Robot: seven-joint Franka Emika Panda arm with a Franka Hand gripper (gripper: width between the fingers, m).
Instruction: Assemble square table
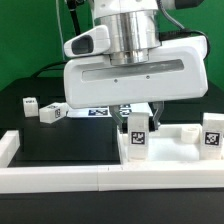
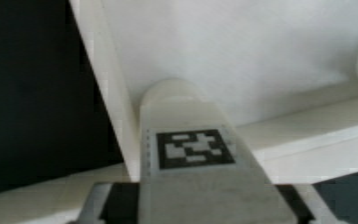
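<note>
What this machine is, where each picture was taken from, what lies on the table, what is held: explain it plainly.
This is one robot arm putting a small table together. The exterior view comes from a camera off the arm; the wrist view from one on its wrist. Its tool, a two-fingered clamp, is closed on a white tagged leg standing upright at the white square slab. Another leg stands at the exterior view's right; two more legs lie on the black table at its left. A low white border wall runs along the front.
</note>
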